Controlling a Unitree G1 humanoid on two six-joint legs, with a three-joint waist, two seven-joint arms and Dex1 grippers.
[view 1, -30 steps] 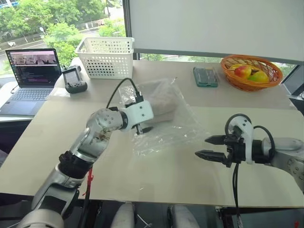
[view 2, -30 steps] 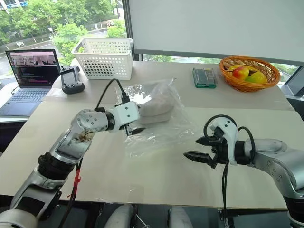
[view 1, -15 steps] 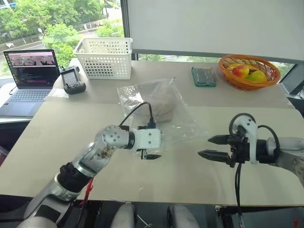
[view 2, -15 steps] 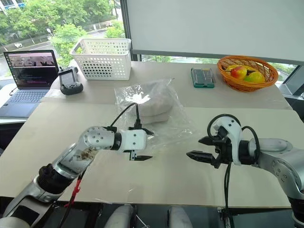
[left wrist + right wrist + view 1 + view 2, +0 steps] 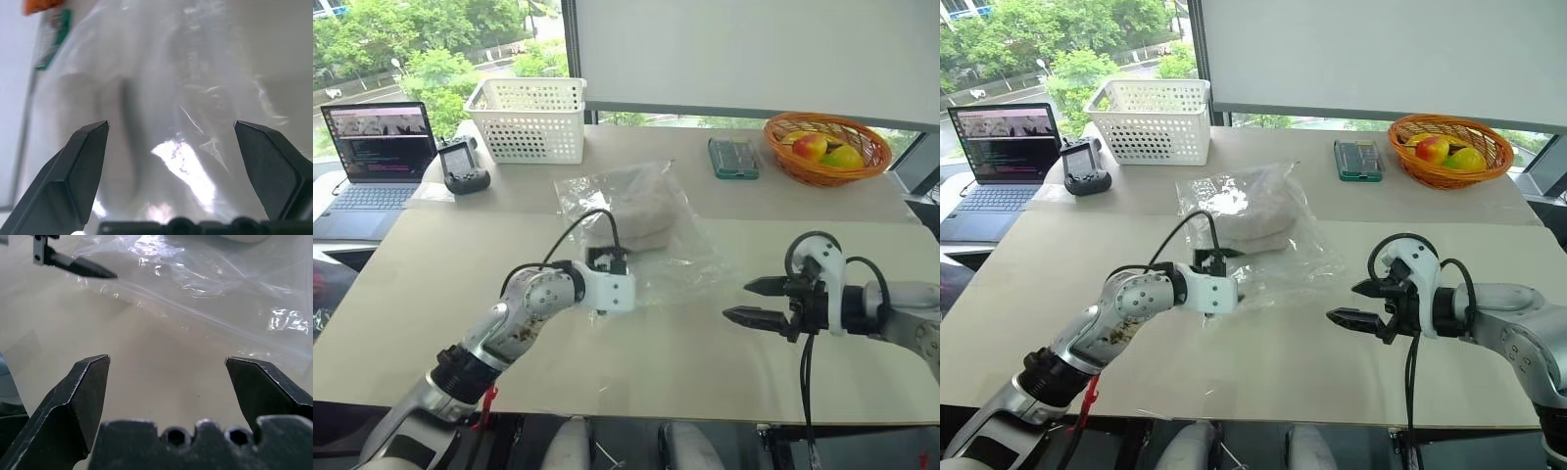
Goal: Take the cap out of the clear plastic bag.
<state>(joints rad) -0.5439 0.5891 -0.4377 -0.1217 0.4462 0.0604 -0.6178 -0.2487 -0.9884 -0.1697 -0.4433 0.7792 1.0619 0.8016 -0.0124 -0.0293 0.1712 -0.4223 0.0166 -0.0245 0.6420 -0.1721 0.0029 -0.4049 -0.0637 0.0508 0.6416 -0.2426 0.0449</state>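
While the cap (image 5: 1255, 211) is kept inside the clear plastic bag (image 5: 1278, 257) in the middle of the table (image 5: 1028, 284), nothing is held by either claw. The left gripper (image 5: 171, 147) is spread wide at the bag's 7 o'clock edge. The right gripper (image 5: 746, 301) is spread wide too, at the bag's 4 o'clock, apart from it.

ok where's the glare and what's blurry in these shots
Left wrist view: the large clear crinkly plastic bag throws a bright white glare patch low down, and the soft pale beige-grey fabric cap inside is blurred. Right wrist view: sharper, with small glints on the bag's creases. Right eye view: a glare spot on the bag's far-left part.
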